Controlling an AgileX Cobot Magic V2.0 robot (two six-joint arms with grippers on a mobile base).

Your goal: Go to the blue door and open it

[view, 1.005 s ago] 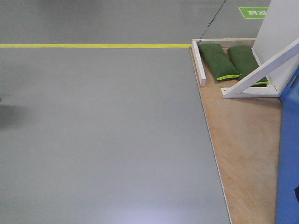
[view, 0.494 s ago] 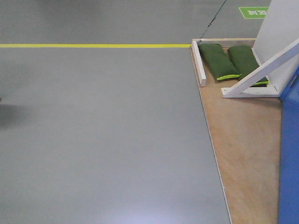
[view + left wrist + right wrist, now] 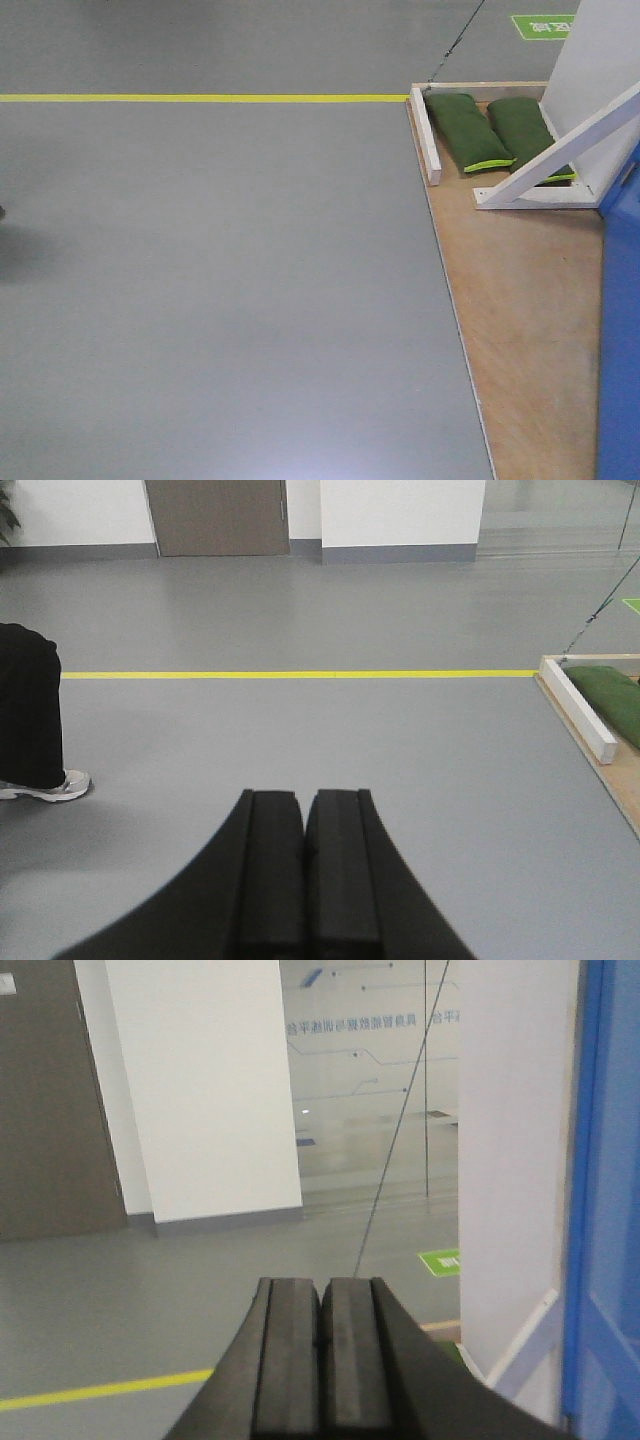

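Standing at the far left of the left wrist view, a person's dark trouser leg (image 3: pixel 28 710) and grey shoe (image 3: pixel 62 785) are resting on the grey floor (image 3: pixel 220 300); the left fingers (image 3: pixel 275 870) are pressing together, holding nothing; a yellow line (image 3: pixel 200 98) is running rightward to a plywood platform (image 3: pixel 530 330); two green sandbags (image 3: pixel 468 132) are lying at its far end, beside a white brace (image 3: pixel 560 150); the right fingers (image 3: pixel 290 1350) are likewise closing on nothing; the blue door (image 3: pixel 622 340) is showing only as a strip along the right edge, rising from the platform.
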